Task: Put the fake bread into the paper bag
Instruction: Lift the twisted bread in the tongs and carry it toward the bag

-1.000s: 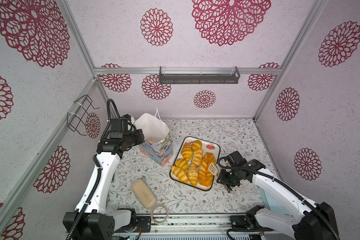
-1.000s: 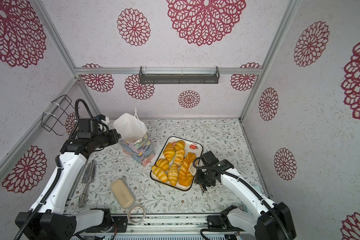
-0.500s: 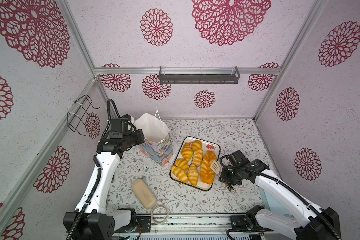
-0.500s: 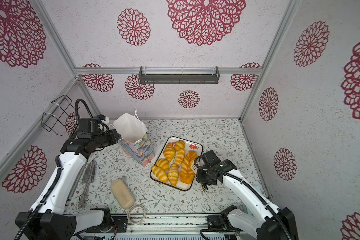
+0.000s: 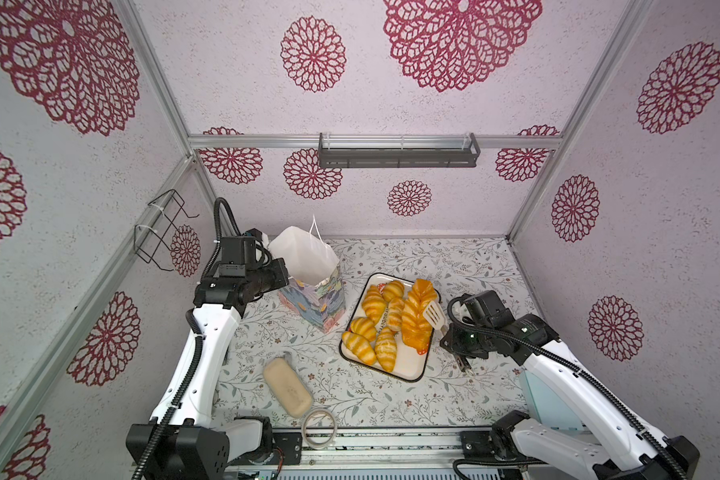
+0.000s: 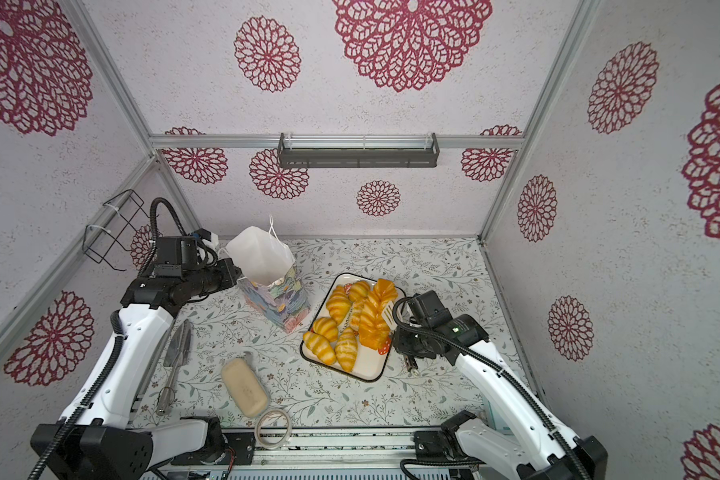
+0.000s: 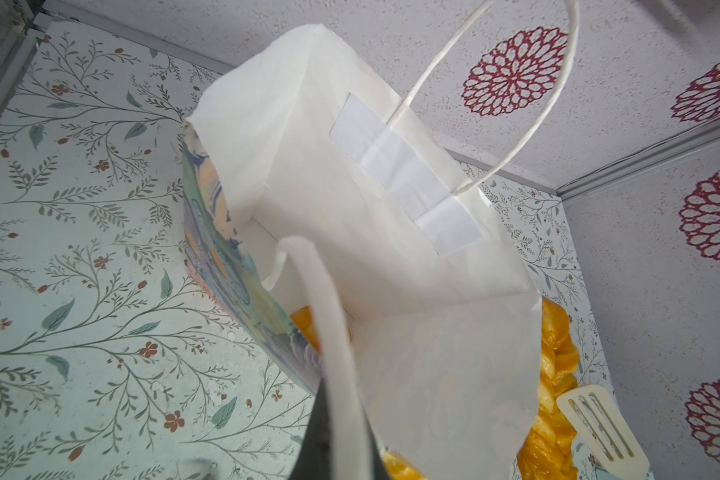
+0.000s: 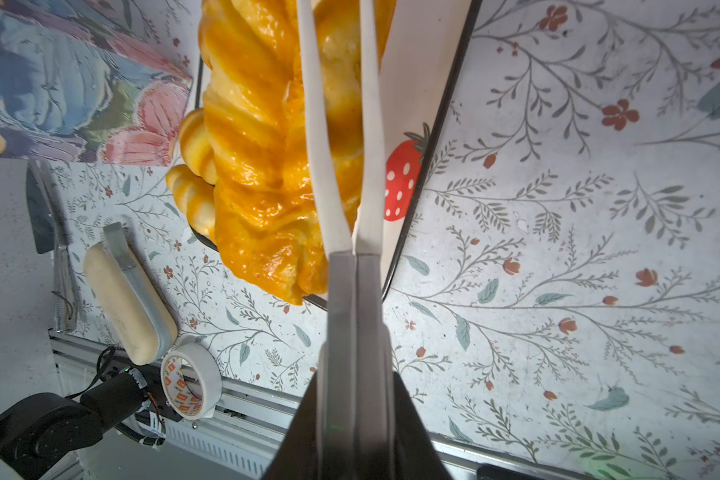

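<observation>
Croissants [image 5: 373, 306]: golden-yellow, pale stripes. Braided loaf [image 5: 414, 328]: glossy deep orange. Bag [image 5: 314, 299]: white inside, blue-purple-pink painted flowers outside. Tray [image 5: 410, 368]: white, black rim, red strawberry print. Tongs [image 8: 341, 299]: silver, white tips. Block [image 5: 287, 388]: matte beige. Tabletop [image 5: 454, 266]: pale, grey-green sprigs, rust blossoms. Walls [image 5: 391, 104]: speckled pale, crimson rosettes.

You are working in a lab test booth dressed up as a home: aluminium framing [image 5: 267, 141] is holding wallpapered panels [image 5: 371, 104] around a floral-papered tabletop [image 5: 454, 266] and a front mounting rail [image 5: 391, 444].
</observation>
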Robot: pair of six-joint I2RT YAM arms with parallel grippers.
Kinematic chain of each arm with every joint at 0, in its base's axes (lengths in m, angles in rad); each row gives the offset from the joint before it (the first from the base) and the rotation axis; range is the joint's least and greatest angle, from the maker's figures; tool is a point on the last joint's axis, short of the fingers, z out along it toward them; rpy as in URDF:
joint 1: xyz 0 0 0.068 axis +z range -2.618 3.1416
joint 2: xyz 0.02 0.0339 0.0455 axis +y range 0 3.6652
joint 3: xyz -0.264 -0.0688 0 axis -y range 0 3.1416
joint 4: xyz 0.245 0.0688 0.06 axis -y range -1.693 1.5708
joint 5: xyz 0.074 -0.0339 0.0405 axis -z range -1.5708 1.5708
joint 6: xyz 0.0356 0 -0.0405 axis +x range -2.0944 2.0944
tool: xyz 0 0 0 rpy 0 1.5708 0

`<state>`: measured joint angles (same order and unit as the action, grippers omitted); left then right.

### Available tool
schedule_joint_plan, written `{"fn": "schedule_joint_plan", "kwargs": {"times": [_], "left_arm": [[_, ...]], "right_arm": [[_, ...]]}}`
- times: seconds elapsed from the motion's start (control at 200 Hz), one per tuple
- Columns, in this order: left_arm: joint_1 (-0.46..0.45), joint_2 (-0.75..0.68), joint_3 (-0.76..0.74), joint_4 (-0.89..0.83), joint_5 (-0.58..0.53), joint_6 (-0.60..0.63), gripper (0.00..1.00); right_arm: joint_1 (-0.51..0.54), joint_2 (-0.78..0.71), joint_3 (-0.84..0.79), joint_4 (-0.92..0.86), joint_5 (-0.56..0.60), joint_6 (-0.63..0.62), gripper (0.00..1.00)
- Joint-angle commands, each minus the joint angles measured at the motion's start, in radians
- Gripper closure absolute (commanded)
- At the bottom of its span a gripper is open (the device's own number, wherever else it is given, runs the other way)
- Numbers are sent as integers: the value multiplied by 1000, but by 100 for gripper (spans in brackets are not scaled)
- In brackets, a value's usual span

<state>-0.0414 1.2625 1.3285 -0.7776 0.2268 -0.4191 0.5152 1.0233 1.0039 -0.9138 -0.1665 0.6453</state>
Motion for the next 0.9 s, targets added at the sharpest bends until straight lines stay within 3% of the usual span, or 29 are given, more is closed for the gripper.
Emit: {"fn": "schedule_joint_plan", "kwargs": {"times": [0.0, 0.42, 0.896], "left_arm": [[-3, 3, 23, -11, -1, 1, 100], [-2, -2, 35, -29, -30, 8, 100], [16, 6, 75, -65, -55, 19, 100]], "right_arm": [[-2, 6, 77, 81, 15, -37, 78], [15, 138, 296, 167, -28, -143, 79], [162, 275, 493, 257, -20, -226, 79]]}}
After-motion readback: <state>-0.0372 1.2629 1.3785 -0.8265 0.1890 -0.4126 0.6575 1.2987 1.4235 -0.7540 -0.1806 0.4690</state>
